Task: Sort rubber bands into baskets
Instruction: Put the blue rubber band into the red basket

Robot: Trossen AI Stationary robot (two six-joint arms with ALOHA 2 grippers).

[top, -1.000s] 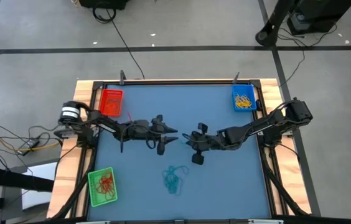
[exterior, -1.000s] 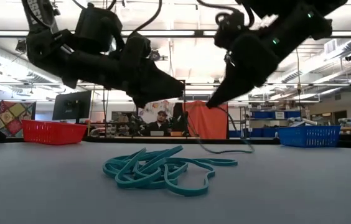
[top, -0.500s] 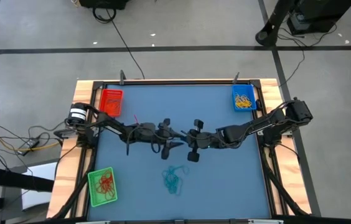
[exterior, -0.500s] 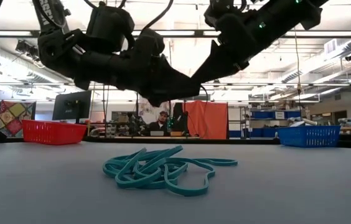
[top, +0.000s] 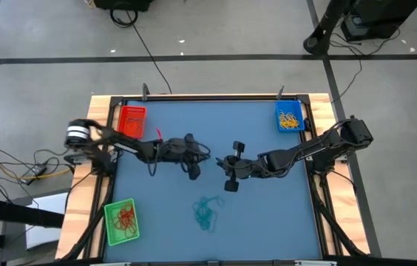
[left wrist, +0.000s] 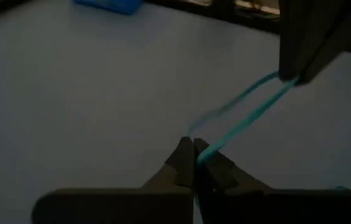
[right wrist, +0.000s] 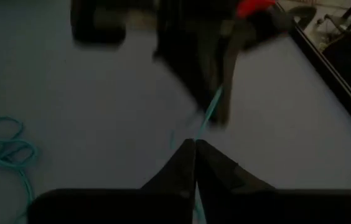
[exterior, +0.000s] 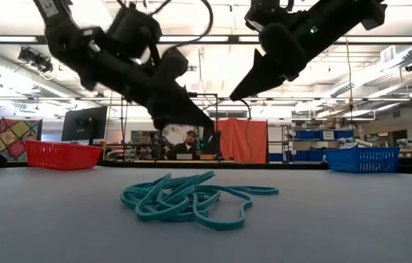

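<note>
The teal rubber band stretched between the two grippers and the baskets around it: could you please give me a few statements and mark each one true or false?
1. The left gripper is shut on the teal rubber band. True.
2. The right gripper stands wide open. False: it is shut on the same band.
3. The pile of teal bands lies in the red basket. False: it lies on the table.
4. The blue basket holds yellow bands. True.
5. The green basket sits at the table's far right corner. False: near left corner.
</note>
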